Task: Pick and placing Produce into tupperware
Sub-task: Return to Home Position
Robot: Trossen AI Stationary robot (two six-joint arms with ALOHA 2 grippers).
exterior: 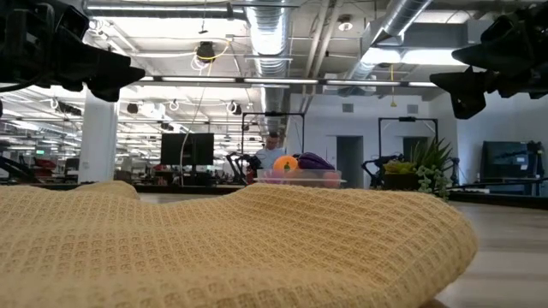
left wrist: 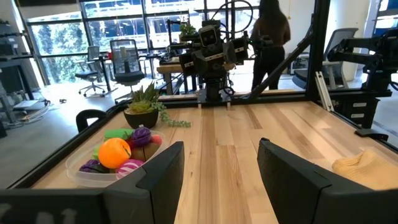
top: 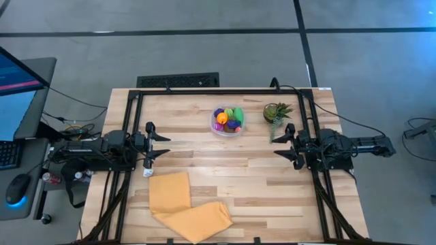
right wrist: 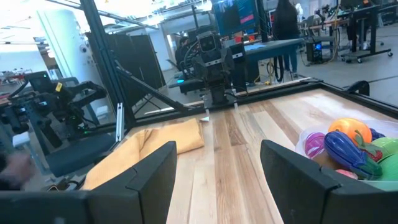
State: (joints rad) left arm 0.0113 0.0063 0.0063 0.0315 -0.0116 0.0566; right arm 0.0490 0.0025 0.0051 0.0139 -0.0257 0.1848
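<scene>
Nearest, well short of the tupperware (top: 212,127): a crumpled yellow waffle-weave cloth (top: 185,207), apart from everything else on the table (top: 272,197).

Next, on either side of the tupperware and a little short of it: left gripper (top: 168,145) and right gripper (top: 276,145). Facing each other, held above the table, both partly open with nothing between the fingers.

Tupperware roughly midway between them, perhaps marginally nearer the right; round, so no long axis to line up with. Heaped inside: toy produce (top: 228,118), among it an orange (left wrist: 115,152), a purple eggplant (right wrist: 345,152), magenta and green pieces. No loose piece seen on the table.

Slightly farther, on the right arm's side of the tupperware: a small potted plant (top: 276,111), apart from it.

Judged: filling done, both arms already back at rest, away from tupperware and plant.
</scene>
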